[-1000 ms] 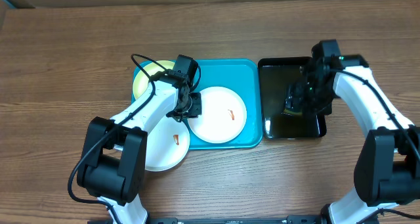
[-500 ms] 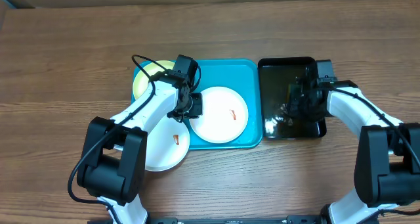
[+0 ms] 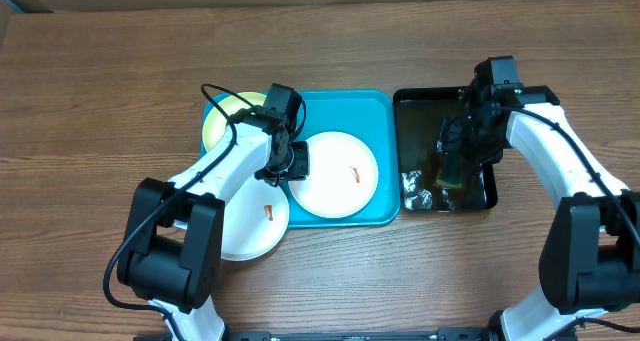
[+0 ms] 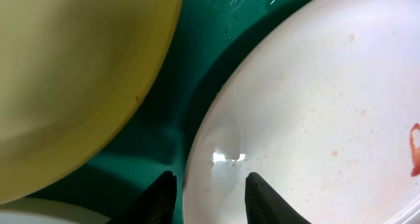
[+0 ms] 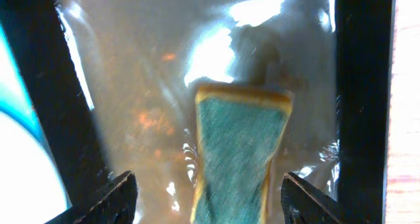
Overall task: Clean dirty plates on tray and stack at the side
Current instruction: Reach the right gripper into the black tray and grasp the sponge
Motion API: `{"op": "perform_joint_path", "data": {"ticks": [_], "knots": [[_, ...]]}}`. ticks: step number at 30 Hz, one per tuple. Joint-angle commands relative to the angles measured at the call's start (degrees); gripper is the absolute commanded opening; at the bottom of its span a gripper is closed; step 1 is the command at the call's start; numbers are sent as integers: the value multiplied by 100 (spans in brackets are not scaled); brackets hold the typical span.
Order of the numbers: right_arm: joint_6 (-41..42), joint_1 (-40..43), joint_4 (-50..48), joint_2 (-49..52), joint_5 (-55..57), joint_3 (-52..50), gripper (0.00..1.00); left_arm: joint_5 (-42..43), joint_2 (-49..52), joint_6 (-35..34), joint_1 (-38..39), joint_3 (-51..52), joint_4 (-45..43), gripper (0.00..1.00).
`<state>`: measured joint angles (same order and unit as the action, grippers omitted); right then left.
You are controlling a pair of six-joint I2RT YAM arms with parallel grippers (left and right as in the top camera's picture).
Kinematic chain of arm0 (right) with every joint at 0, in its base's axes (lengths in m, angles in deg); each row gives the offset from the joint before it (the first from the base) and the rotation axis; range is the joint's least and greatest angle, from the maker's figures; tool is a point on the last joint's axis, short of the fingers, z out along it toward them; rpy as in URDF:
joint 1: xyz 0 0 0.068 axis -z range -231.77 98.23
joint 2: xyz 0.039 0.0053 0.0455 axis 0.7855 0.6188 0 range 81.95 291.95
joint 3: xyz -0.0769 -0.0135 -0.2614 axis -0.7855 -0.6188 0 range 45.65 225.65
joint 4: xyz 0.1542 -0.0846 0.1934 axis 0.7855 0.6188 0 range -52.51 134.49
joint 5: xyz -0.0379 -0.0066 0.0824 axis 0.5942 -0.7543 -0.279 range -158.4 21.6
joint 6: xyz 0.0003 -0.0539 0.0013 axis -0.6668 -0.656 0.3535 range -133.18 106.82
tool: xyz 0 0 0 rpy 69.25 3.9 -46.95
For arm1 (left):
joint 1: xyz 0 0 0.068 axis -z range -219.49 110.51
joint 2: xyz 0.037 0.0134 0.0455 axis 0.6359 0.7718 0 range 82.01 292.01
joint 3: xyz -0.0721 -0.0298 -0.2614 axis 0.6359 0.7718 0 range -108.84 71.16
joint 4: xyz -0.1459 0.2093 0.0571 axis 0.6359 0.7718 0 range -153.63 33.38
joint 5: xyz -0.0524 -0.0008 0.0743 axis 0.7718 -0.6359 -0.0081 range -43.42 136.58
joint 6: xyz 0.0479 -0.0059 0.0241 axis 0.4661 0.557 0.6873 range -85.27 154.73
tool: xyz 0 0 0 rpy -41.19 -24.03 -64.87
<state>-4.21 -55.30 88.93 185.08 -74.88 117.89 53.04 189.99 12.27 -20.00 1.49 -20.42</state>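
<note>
**Black tray of water and a sponge on the wooden bench**

A narrow black tray (image 3: 430, 92) sat on the brown wood-grain bench (image 3: 100, 101), toward its right side. Water (image 3: 413, 184) covered the tray's floor, dark and glossy, with bright glints near the front left corner. A sponge (image 5: 239, 152) was over the water, its green scouring face toward the right wrist camera and a yellow layer showing along its edges. Whether its far end touched the water could not be told.
</note>
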Motion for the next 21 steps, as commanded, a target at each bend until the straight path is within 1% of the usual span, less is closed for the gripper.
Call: {"op": "perform_joint_path", "data": {"ticks": [1,7,9,10,11,12,13,15,16,17,18,19,21], "knots": [[-20,-37,-339,-13,299,-407,72,66,37,-55,57,28,-17,37],[2,-37,-1650,-13,280,-1235,73,63,37,-55,79,28,-44,39],[4,-37,-1934,-13,278,-1416,72,61,37,-52,72,28,-44,38],[9,-37,-2061,-13,275,-1499,58,61,37,-52,79,28,-44,38],[55,-37,-2166,-13,273,-1558,34,63,37,-55,94,28,-44,38],[111,-37,-2223,-13,247,-1578,5,63,37,-52,116,28,-44,38],[160,-35,-2275,-13,175,-1576,4,61,37,-52,118,28,-46,39],[153,-35,-2251,-28,-74,-1458,4,61,37,-52,118,28,-48,41],[153,-35,-2164,-37,-234,-1342,10,61,37,-52,127,28,-48,42],[155,-35,-2013,-46,-407,-1174,37,61,37,-52,144,28,-46,44],[155,-35,-1834,-48,-518,-1014,56,61,37,-52,149,28,-46,45],[155,-35,-1639,-50,-568,-857,63,59,37,-52,151,28,-48,46],[151,-37,-1329,-50,-544,-603,64,55,37,-52,151,28,-59,46]]}}
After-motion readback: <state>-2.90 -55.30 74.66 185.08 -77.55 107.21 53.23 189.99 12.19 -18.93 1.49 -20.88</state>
